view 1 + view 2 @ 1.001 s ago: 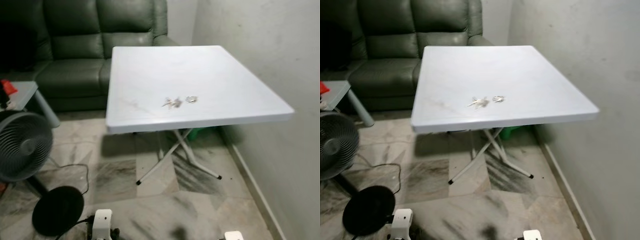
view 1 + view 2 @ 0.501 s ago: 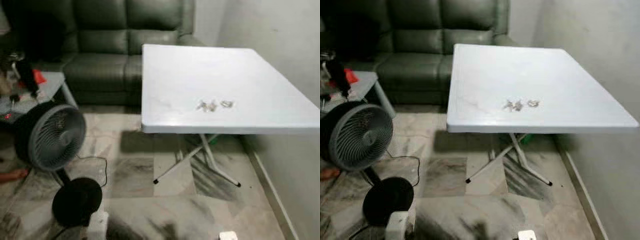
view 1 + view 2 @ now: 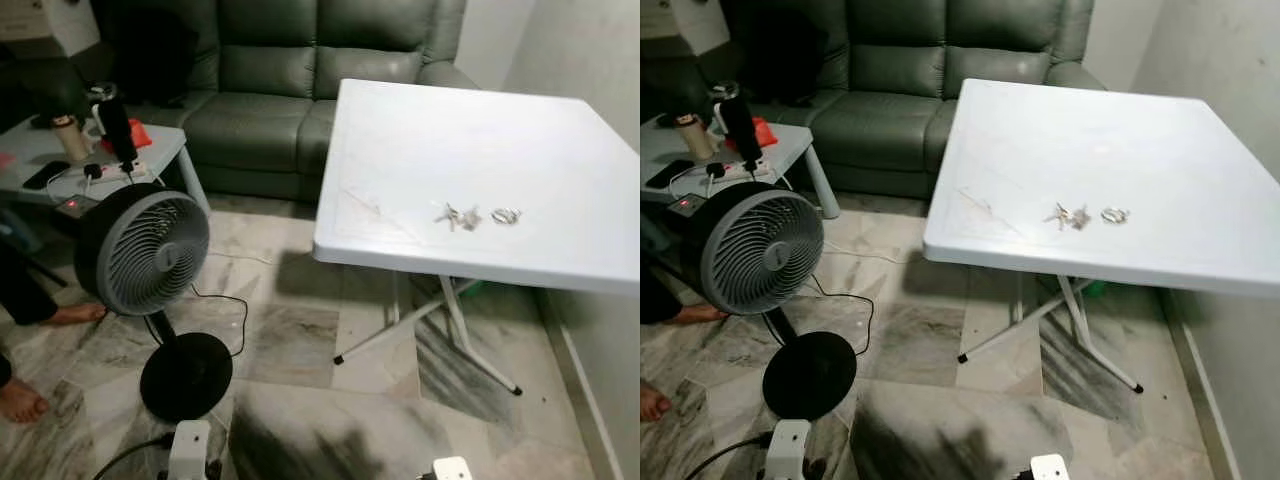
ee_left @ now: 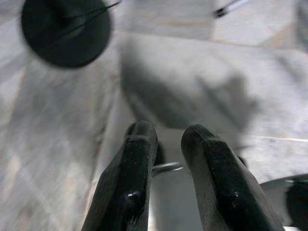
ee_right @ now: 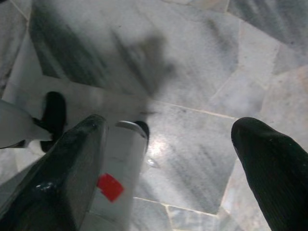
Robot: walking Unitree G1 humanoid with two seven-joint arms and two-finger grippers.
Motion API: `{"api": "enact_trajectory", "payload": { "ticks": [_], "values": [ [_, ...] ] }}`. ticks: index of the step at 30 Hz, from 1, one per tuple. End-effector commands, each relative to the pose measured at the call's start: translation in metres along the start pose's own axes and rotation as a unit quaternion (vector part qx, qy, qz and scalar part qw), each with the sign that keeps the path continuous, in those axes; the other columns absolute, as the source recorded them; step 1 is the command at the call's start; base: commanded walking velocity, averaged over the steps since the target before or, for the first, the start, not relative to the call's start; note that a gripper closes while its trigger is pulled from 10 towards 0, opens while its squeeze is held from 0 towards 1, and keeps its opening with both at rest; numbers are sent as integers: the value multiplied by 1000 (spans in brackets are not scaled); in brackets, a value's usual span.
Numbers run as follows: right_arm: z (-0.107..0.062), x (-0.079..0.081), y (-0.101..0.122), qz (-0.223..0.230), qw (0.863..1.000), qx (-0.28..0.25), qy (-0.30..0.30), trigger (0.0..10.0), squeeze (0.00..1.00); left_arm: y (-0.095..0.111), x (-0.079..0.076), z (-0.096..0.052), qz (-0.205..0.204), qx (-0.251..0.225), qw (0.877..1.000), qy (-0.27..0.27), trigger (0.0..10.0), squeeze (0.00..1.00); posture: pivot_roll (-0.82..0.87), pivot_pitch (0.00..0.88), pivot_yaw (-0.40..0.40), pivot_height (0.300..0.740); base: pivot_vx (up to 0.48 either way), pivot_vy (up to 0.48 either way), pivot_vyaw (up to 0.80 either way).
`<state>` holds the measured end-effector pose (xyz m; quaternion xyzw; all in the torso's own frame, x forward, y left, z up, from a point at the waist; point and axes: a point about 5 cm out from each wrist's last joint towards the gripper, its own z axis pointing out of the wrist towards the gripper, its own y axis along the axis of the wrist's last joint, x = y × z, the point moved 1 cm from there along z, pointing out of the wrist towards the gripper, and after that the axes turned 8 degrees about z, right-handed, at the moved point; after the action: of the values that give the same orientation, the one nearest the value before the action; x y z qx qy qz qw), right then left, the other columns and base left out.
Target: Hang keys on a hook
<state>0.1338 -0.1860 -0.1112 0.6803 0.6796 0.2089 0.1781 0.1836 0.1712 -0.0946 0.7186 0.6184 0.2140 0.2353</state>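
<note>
Ahead and to the robot's right, a small bunch of silver metal keys (image 3: 457, 215) lies flat on the white rectangular folding table (image 3: 400, 140), with a loose silver key ring (image 3: 506, 215) just beside it on the side away from the fan. Keys and ring form a short row running roughly parallel to the table's near edge, close to that edge.

Both arms hang low over the grey-veined marble floor (image 3: 300, 420), well apart from the table. The left gripper (image 4: 166, 139) has its two black fingers near each other with a narrow gap, holding nothing; the right gripper (image 5: 168, 144) has its fingers spread wide, likewise empty. Judged from the head views, the keys lie on the right arm's side, so the right gripper is the nearer one, though the body must first close the distance.

A grey pedestal fan (image 3: 142, 250) on a round black base stands at left, before a dark green leather sofa (image 3: 280, 70). No hook can be made out.
</note>
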Motion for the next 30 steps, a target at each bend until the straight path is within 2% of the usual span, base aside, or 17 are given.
{"api": "enact_trajectory", "payload": {
  "ticks": [1, 3, 6, 7, 9, 12, 13, 15, 16, 20, 23, 24, 30],
  "values": [
    [0, -1, 2, -3, 1000, -6, 0, 10000, 0, 7, 2, 1, 5, -17, 1000, -2, 10000, 0, -79, 0, -21, 740, 0, 0, 0],
    [1, -1, 7, -3, 1000, -16, 2, 10000, 0, 12, 2, 1, 7, -25, 1000, -3, 10000, 0, -79, 0, -21, 740, 0, 0, 0],
    [4, -1, 37, -2, 997, -74, 12, 10000, 0, 39, -1, 5, 12, -78, 997, -11, 10000, 0, -80, 0, -17, 740, 0, 0, 0],
    [5, -1, 55, -1, 994, -110, 18, 10000, 0, 57, -2, 6, 9, -114, 993, -15, 10000, 0, -86, 0, -14, 740, 0, 0, 0],
    [5, -1, 64, -2, 991, -130, 22, 10000, 0, 66, -1, 6, 8, -132, 991, -16, 10000, 0, -90, 0, -12, 740, 0, 0, 0],
    [4, 2, 97, -3, 981, -191, 35, 10000, 0, 100, 6, 3, -2, -198, 980, -9, 10000, 0, -97, 0, -9, 740, 0, 0, 0],
    [2, 3, 116, 2, 973, -228, 42, 10000, 0, 119, 11, 0, -15, -236, 972, -3, 10000, 0, -99, 0, -10, 740, 0, 0, 0],
    [0, 4, 130, 3, 966, -253, 47, 10000, 0, 133, 15, -3, -15, -265, 964, -2, 10000, 0, -100, 0, -11, 740, 0, 0, 0],
    [-2, 6, 143, -5, 959, -279, 50, 10000, 0, 145, 17, -6, -12, -291, 957, -2, 10000, 0, -100, 0, -10, 740, 0, 0, 0],
    [-9, 10, 171, -8, 941, -332, 61, 10000, 0, 171, 23, -15, -9, -345, 938, 2, 10000, 0, -100, 0, -9, 740, 0, 0, 0],
    [-20, 13, 198, -7, 919, -388, 71, 10000, 0, 195, 28, -27, -7, -400, 917, 1, 10000, 0, -98, 0, -9, 740, 0, 0, 0],
    [-27, 14, 212, -3, 904, -421, 73, 10000, 0, 206, 30, -34, -8, -429, 903, 3, 10000, 0, -98, 0, -9, 740, 0, 0, 0],
    [-50, 19, 236, -6, 867, -492, 80, 10000, 0, 227, 28, -60, -7, -499, 866, -6, 10000, 0, -96, 0, -7, 740, 0, 0, 0]
  ]
}}
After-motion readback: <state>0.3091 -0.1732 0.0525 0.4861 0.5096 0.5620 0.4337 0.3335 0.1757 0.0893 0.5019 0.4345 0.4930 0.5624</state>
